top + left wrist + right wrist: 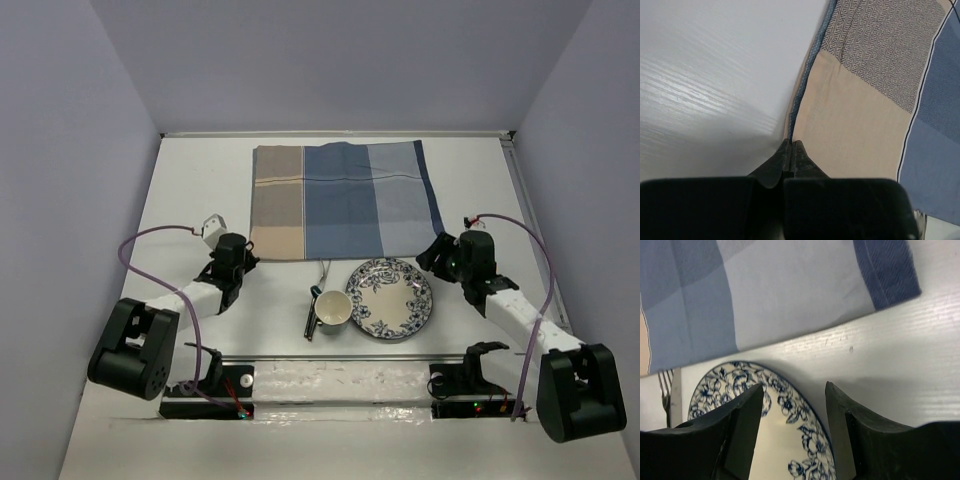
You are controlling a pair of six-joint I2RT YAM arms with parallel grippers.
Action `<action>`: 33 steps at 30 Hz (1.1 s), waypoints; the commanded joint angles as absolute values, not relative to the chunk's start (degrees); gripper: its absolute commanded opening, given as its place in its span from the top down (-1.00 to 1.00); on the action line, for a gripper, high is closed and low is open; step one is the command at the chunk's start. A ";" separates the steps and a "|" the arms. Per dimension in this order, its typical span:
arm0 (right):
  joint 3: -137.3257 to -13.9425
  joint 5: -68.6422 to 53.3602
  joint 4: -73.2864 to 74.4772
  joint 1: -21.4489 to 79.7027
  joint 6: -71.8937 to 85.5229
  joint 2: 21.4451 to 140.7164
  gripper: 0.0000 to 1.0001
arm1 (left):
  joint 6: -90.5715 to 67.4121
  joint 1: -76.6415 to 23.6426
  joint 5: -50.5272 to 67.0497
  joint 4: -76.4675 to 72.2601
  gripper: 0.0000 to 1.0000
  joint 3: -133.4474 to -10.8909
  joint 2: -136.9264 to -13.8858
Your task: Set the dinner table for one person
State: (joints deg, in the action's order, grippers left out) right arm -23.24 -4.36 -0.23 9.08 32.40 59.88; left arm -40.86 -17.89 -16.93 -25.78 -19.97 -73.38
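The large flat plain white rectangular dinner table (pixel 200 190) fills the floor of the scene and lies under both arms and everything else in view. A blue-and-tan striped cloth placemat (pixel 345 200) is spread flat on its far middle. Nearer the arm bases, a round white plate with a blue floral rim (pixel 390 298) sits just off the placemat's near edge, with a cream ceramic cup (pixel 332 310) just beside it on its left.

The left gripper (pixel 791 147) is low over the tabletop at the placemat's near-left corner. Its fingers are pressed together with no gap between them, and the tips sit right on the cloth's blue hem, where the tan panel meets bare white table. The hem runs into the seam between the tips, but I cannot tell whether any cloth is caught there. Bare tabletop stretches away to the left of this gripper.

The right gripper (pixel 792 400) hangs near the placemat's near-right corner with its jaws spread wide and nothing between them. Through the gap the plate's far rim shows on one side and white tabletop on the other, the placemat's dark blue border beyond. A metal fork (pixel 663 385) lies on the table past the plate's left edge.
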 commanded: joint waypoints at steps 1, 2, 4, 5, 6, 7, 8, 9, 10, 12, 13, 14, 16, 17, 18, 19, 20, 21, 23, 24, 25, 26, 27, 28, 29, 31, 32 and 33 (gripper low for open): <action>-23.11 -12.65 3.24 11.59 31.21 52.13 -0.17 | -39.29 -17.58 -18.90 -26.37 1.00 -20.65 -71.28; -25.46 -13.27 4.30 12.47 30.68 50.21 -0.18 | -39.37 -17.58 -18.72 -26.28 1.00 -20.39 -70.84; -28.37 -14.06 8.07 15.02 28.92 49.57 -0.18 | -39.29 -17.67 -19.33 -25.84 1.00 -19.95 -68.13; -29.87 -14.06 9.39 18.51 28.31 49.48 -0.18 | -39.03 -17.58 -20.12 -25.58 0.94 -19.52 -66.98; -32.32 -13.80 11.32 20.55 27.95 49.74 -0.18 | -38.76 -17.58 -20.39 -25.23 0.79 -19.42 -64.97; -33.47 -13.54 12.03 22.65 27.60 49.83 -0.20 | -38.76 -17.58 -20.48 -23.92 0.39 -19.51 -64.08; -34.62 -13.01 13.52 27.11 27.51 50.10 -0.22 | -39.02 -17.58 -20.48 -23.38 0.13 -19.51 -62.33; -35.67 -12.22 14.41 29.33 27.51 50.27 -0.24 | -39.11 -17.58 -20.30 -23.12 -0.07 -19.34 -61.36; -37.95 -10.22 15.37 31.53 27.34 51.23 -0.26 | -39.20 -17.58 -20.30 -22.16 -0.30 -19.25 -60.30; -40.50 -8.01 18.26 38.10 27.25 52.38 -0.27 | -39.46 -17.58 -20.74 -21.19 -0.34 -19.07 -56.54; -42.78 -5.65 19.06 40.32 26.90 53.77 -0.29 | -39.38 -17.58 -20.92 -19.62 -0.35 -19.77 -55.12; -44.11 -4.49 20.12 42.34 26.72 54.75 -0.29 | -39.20 -17.58 -20.74 -18.64 -0.36 -20.38 -53.80; -47.87 -0.47 23.63 48.06 26.19 57.81 -0.29 | -38.67 -17.67 -20.04 -16.28 -0.37 -21.79 -49.32; -49.12 1.65 24.95 49.73 25.93 58.88 -0.29 | -38.24 -17.67 -18.73 -15.74 -0.39 -23.54 -48.09; -50.17 3.41 27.05 52.79 25.75 59.84 -0.29 | -37.10 -17.67 -17.94 -15.12 -0.46 -24.60 -45.90; -51.14 4.30 28.03 54.13 25.58 60.90 -0.29 | -36.39 -17.75 -16.89 -14.68 -0.51 -25.65 -45.18; -52.28 5.18 29.26 55.27 25.84 62.65 -0.29 | -35.69 -17.75 -14.53 -14.24 -0.57 -28.27 -44.22; -52.64 5.97 29.62 56.15 26.01 63.54 -0.28 | -34.99 -17.75 -13.11 -13.80 -0.58 -29.78 -43.95; -53.52 6.68 30.23 58.44 26.63 65.64 -0.25 | -31.57 -18.10 -8.47 -12.66 -0.95 -33.90 -43.33; -54.40 7.55 30.76 59.23 26.98 67.74 -0.24 | -30.33 -18.28 -7.22 -12.05 -0.98 -35.32 -42.98; -54.67 8.60 30.94 59.93 27.50 68.72 -0.23 | -29.02 -18.37 -5.99 -10.65 -0.98 -36.55 -42.89; -54.93 8.87 31.02 59.94 27.60 69.77 -0.21 | -27.61 -18.46 -4.85 -9.59 -0.98 -37.78 -42.80; -55.11 9.83 31.29 60.72 27.95 70.83 -0.18 | -25.07 -18.63 -3.18 -8.62 -0.98 -40.06 -42.28; -55.63 11.76 31.46 61.43 28.47 72.84 -0.16 | -24.00 -18.72 -2.38 -7.83 -0.98 -40.86 -41.84; -55.98 12.21 31.73 61.44 28.65 73.73 -0.15 | -23.12 -18.72 -1.15 -6.87 -0.98 -41.83 -41.40; -56.95 14.05 31.73 61.44 29.09 76.10 -0.11 | -21.10 -18.72 -0.44 -6.07 -0.98 -42.19 -39.65; -57.30 14.15 31.73 61.44 29.09 76.90 -0.02 | -20.40 -18.72 -0.27 -5.98 -0.98 -42.19 -39.03; -57.65 14.32 31.64 61.44 29.09 77.51 0.03 | -19.17 -18.72 -0.26 -5.80 -0.98 -42.01 -37.98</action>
State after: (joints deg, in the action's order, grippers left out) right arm -53.76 9.54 30.74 60.86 28.14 75.68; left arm -26.06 -18.50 -4.03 -8.69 -40.47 -40.91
